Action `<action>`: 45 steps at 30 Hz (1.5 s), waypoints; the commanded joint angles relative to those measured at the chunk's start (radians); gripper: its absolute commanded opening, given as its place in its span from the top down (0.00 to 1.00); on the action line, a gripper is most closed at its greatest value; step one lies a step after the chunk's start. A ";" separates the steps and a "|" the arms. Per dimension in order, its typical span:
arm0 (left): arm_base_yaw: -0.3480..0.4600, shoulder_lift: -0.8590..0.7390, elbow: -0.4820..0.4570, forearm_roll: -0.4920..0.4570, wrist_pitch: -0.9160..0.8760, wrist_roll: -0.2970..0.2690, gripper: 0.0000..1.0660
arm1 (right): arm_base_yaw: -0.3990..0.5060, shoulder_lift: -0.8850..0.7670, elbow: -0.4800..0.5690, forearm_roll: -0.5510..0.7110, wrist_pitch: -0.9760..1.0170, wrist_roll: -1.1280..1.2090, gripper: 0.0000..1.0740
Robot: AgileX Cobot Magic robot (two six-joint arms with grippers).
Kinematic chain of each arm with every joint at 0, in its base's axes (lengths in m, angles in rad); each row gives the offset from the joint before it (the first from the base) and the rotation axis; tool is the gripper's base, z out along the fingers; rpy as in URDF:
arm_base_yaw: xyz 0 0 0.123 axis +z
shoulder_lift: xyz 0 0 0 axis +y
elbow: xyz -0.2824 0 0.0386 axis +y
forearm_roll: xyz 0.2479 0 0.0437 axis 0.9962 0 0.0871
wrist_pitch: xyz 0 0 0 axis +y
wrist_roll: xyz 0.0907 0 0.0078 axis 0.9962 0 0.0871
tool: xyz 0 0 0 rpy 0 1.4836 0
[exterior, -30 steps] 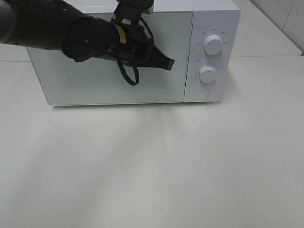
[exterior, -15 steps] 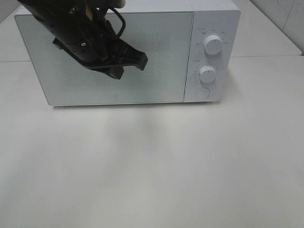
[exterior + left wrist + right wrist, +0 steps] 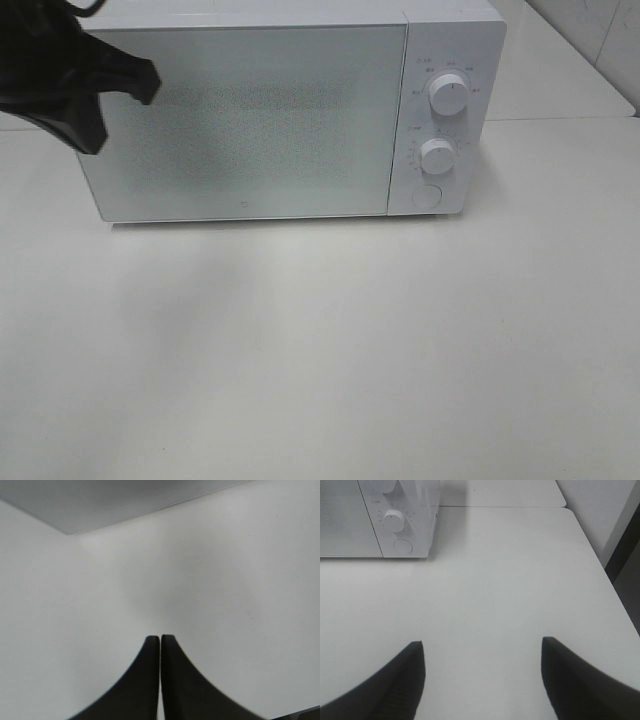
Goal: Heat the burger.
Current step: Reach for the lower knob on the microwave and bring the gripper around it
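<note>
In the high view we saw a white box-shaped microwave (image 3: pixel 250 120), door closed, on the pale counter (image 3: pixel 350 350), with the black left gripper (image 3: pixel 145 80) at upper left. Only its wrist view showed it pressed together, empty. The right wrist view showed the right gripper (image 3: pixel 480 647) spread wide, empty. No view showed the burger. We judged it soft and light, best held by the bun's sides.

A white microwave (image 3: pixel 250 120) stands on a white table (image 3: pixel 350 350) with a plain, matte top. Behind the microwave, a seam separates this table from a second white tabletop (image 3: pixel 505 492). To the right of the microwave, beyond the table's edge, a pale tiled wall (image 3: pixel 612 40) rises. In front of the microwave, a soft grey shadow lies on the table. The light is even.
</note>
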 commanded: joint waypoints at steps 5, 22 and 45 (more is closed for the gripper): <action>0.176 -0.054 -0.002 0.010 0.163 -0.008 1.00 | -0.007 -0.030 -0.001 -0.004 -0.008 -0.006 0.43; 0.349 -0.598 0.345 -0.027 0.127 -0.023 1.00 | -0.007 -0.030 -0.001 -0.004 -0.008 -0.006 0.43; 0.349 -1.467 0.756 -0.153 0.116 0.161 1.00 | -0.007 -0.030 -0.001 -0.004 -0.008 -0.006 0.43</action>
